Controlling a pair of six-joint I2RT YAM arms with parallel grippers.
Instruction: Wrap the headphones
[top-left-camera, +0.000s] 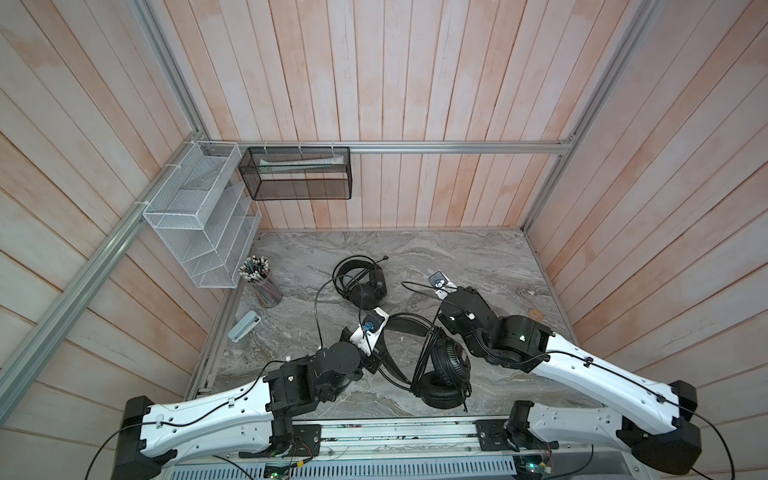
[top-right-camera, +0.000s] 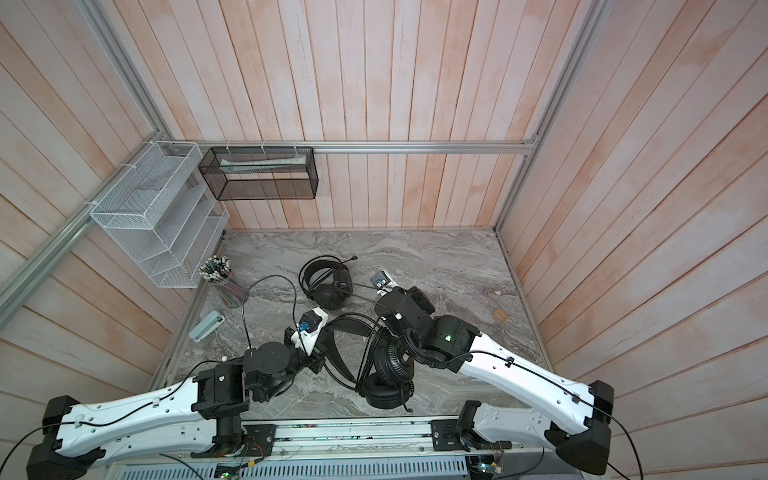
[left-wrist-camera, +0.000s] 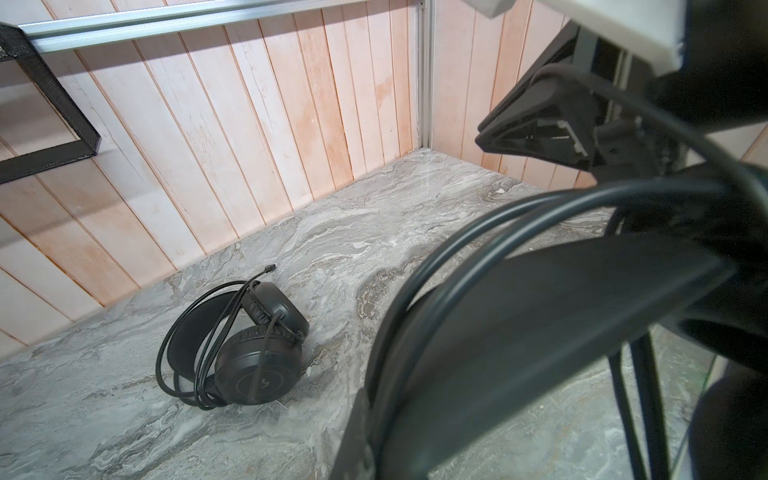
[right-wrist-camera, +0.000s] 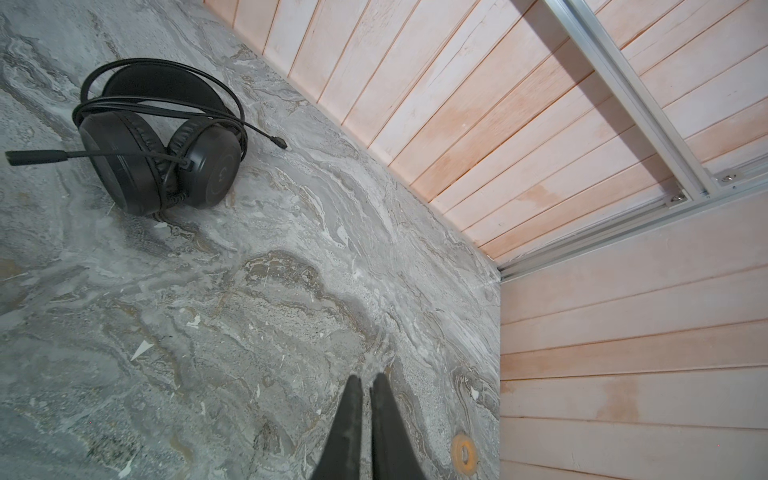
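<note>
The boom-mic headset (top-left-camera: 365, 286) lies on its side at the back middle of the marble table (top-left-camera: 478, 257), apart from both arms. Its cable is looped several times around the headband and cups. The plug end (right-wrist-camera: 281, 143) sticks out toward the back wall, and the mic (right-wrist-camera: 37, 157) points away from the cups.

The grille-backed headset (top-left-camera: 449, 359) sits nearer the front edge, between the two arms. In both top views one cup faces up with its grille showing, and the other cup's ear pad (top-right-camera: 384, 395) lies just in front of it. Several strands of its cable run from the headband down past the cups.

The left gripper (top-left-camera: 376, 365) is closed on the wide headband of this headset. In the left wrist view the band (left-wrist-camera: 540, 332) fills the near field, with the two thin rods of the headset's frame curving along it.

The right gripper (right-wrist-camera: 368, 376) is above the table beside the same headset, on the side toward the right wall. Its fingers are almost together, with only a thin gap at the tips. Nothing shows between them, and they pinch no cable.

A cup of pencils (top-left-camera: 262, 282), a pale flat case (top-left-camera: 244, 326), a white wire rack (top-left-camera: 195, 220) and a black mesh basket (top-left-camera: 297, 172) are at the left. A small orange ring (right-wrist-camera: 464, 453) lies near the right wall.
</note>
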